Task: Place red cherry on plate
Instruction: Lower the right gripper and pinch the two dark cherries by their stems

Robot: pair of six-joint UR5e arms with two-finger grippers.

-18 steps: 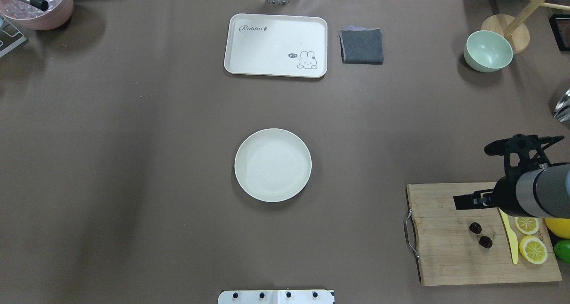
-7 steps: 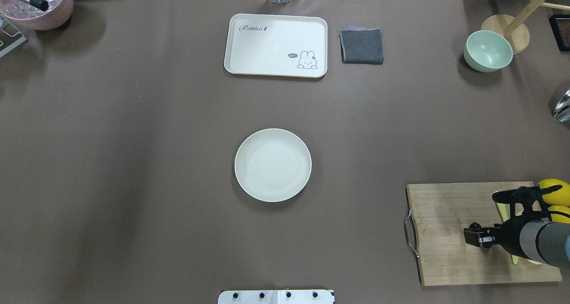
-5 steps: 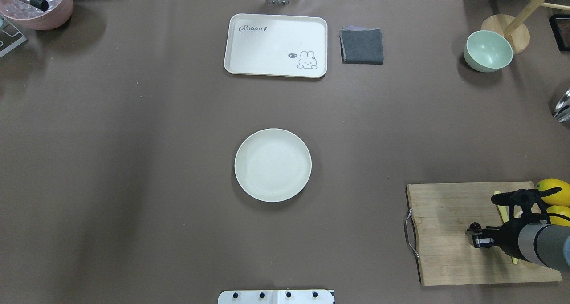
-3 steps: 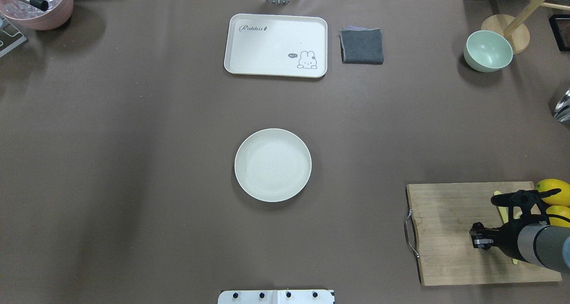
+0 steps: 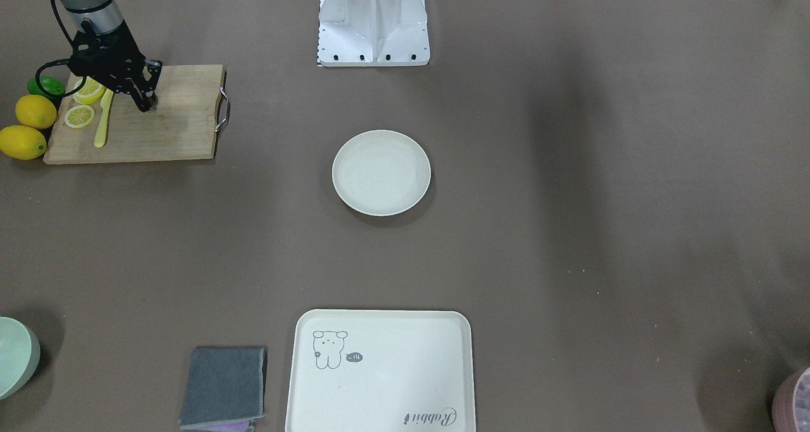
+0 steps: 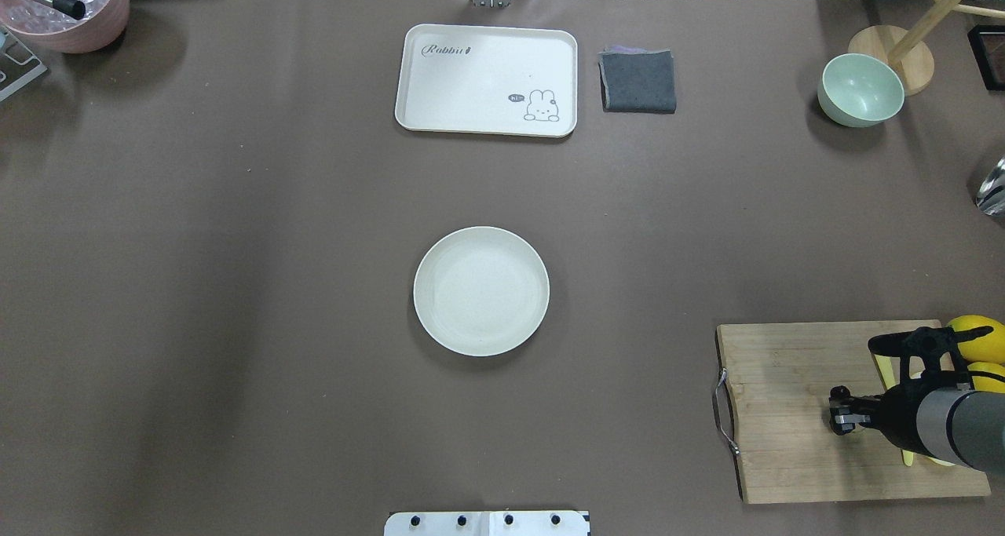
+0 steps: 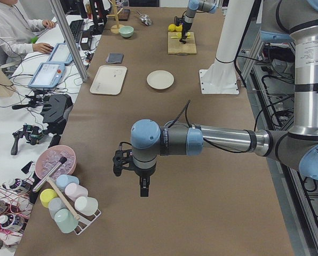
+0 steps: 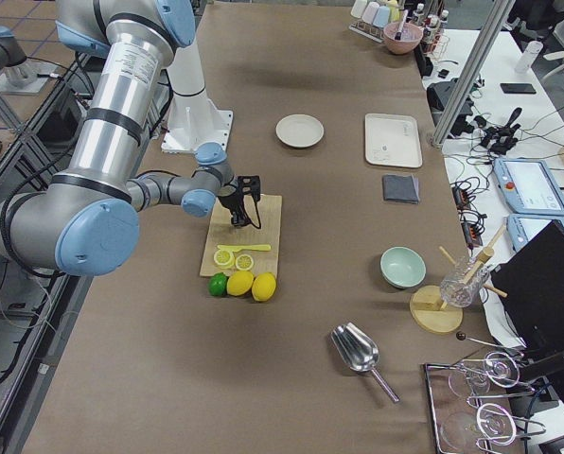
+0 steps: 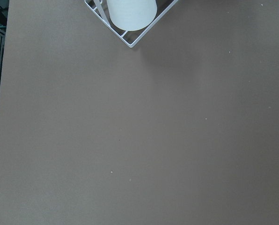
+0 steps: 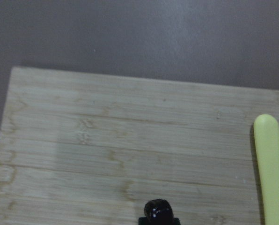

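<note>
Two fingers (image 6: 841,421) on one red cherry (image 10: 158,209)

Red cherry (image 10: 159,211) cut off at wrist view's bottom edge, elsewhere mostly hidden by right gripper (image 6: 842,421).

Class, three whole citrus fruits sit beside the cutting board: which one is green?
The lime, smallest, at the row's end; the other two are yellow lemons.

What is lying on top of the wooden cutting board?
Two lemon slices, a yellow knife, and the right gripper over the red cherry, which is mostly covered.
</note>
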